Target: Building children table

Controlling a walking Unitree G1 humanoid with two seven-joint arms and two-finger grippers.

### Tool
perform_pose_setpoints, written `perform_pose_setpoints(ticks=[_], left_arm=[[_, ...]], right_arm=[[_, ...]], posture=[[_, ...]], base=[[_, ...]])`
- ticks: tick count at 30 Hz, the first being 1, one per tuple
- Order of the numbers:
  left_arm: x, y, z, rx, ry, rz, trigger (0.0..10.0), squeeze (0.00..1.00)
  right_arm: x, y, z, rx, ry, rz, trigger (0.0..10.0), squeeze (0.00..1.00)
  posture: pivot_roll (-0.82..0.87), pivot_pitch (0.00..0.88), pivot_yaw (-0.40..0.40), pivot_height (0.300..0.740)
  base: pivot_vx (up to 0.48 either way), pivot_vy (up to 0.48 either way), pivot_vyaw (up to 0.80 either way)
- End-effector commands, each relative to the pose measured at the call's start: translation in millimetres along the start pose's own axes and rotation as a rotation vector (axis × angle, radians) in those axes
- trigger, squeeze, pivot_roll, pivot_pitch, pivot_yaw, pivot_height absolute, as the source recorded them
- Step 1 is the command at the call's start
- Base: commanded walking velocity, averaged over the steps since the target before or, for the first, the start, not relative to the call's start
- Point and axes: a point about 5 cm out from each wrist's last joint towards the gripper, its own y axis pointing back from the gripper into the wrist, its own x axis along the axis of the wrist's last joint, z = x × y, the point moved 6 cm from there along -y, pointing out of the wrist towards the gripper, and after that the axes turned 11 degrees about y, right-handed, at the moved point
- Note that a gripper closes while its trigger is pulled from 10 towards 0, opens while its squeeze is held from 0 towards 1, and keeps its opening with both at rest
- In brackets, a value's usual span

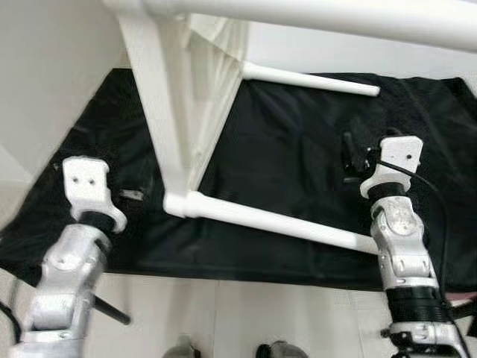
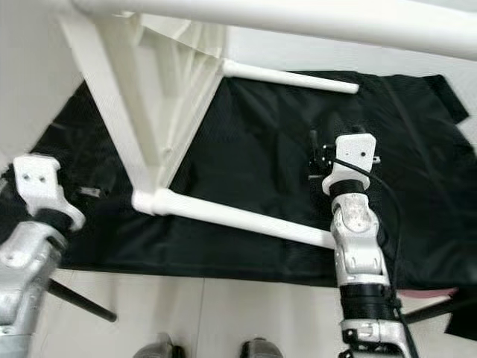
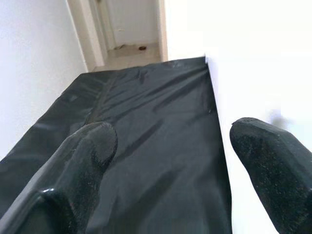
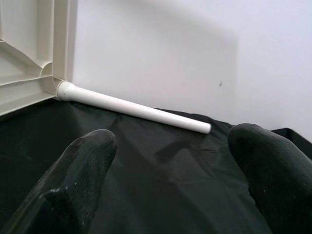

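A white plastic children's table (image 1: 186, 97) lies on its side on a black sheet (image 1: 291, 156). One leg (image 1: 276, 222) runs along the sheet near me, and a second leg (image 1: 313, 79) points out at the far side. A third leg (image 2: 298, 19) crosses the top of the picture. My left gripper (image 3: 170, 141) is open over the sheet, close beside the white tabletop's face (image 3: 263, 73). My right gripper (image 4: 170, 141) is open above the sheet, facing the far leg (image 4: 136, 108). Nothing is between either pair of fingers.
A white wall (image 1: 52, 67) stands on the left, and pale floor tiles (image 1: 246, 313) lie in front of the sheet's near edge. A doorway (image 3: 131, 24) opens beyond the sheet. A black rod (image 2: 78, 302) slants over the tiles at lower left.
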Motion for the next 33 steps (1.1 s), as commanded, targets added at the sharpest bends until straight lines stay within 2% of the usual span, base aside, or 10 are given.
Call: perform_pose_setpoints(ticks=[1, 4, 6, 7, 11, 18, 21, 24, 27, 33], left_arm=[[-2, 2.9, -7.0, 0.014, -0.030, -0.024, 10.0, 0.00], [-1, 7.1, -0.1, -0.086, -0.046, -0.054, 10.0, 0.00], [-9, 18.3, 15.4, -0.259, -0.097, -0.144, 10.0, 0.00], [-9, 18.3, 15.4, -0.259, -0.097, -0.144, 10.0, 0.00], [-20, 32.1, 38.1, -0.429, -0.100, -0.232, 10.0, 0.00], [-32, 38.9, 54.9, -0.510, -0.069, -0.295, 10.0, 0.00], [-40, 45.5, 76.1, -0.582, -0.005, -0.330, 10.0, 0.00], [-42, 47.9, 83.9, -0.613, 0.023, -0.343, 10.0, 0.00], [-48, 51.7, 102.8, -0.688, 0.063, -0.368, 10.0, 0.00], [-51, 47.9, 106.6, -0.699, 0.088, -0.370, 10.0, 0.00]], right_arm=[[0, 0.6, -2.3, 0.011, 0.003, 0.007, 10.0, 0.00], [0, 0.1, -0.7, 0.010, 0.008, 0.009, 10.0, 0.00], [0, -1.5, -0.4, 0.016, 0.013, 0.011, 10.0, 0.00], [0, -1.5, -0.4, 0.016, 0.013, 0.011, 10.0, 0.00], [2, -5.6, -2.4, 0.036, 0.020, 0.025, 10.0, 0.00], [7, -8.2, -3.7, 0.048, 0.026, 0.041, 10.0, 0.00], [15, -7.3, -3.3, 0.052, 0.036, 0.069, 10.0, 0.00], [18, -7.1, -2.6, 0.050, 0.036, 0.077, 10.0, 0.00], [21, -7.3, 0.0, 0.043, 0.040, 0.086, 10.0, 0.00], [22, -7.8, 2.8, 0.037, 0.040, 0.090, 10.0, 0.00]], posture=[[0.00, 0.110, 0.031, 0.740], [0.00, 0.111, 0.029, 0.740], [0.01, 0.112, 0.018, 0.740], [0.01, 0.112, 0.018, 0.740], [0.01, 0.120, 0.009, 0.740], [0.01, 0.128, 0.009, 0.740], [-0.01, 0.146, 0.014, 0.740], [-0.01, 0.148, 0.015, 0.740], [-0.02, 0.155, 0.018, 0.740], [-0.03, 0.159, 0.032, 0.740]], base=[[0.000, 0.000, 0.00], [0.000, 0.000, 0.00], [0.000, 0.000, 0.00], [0.000, 0.000, 0.00], [0.000, 0.000, 0.00], [0.000, 0.000, 0.00], [0.000, 0.000, 0.00], [0.000, 0.000, 0.00], [0.000, 0.000, 0.00], [0.000, 0.000, 0.00]])
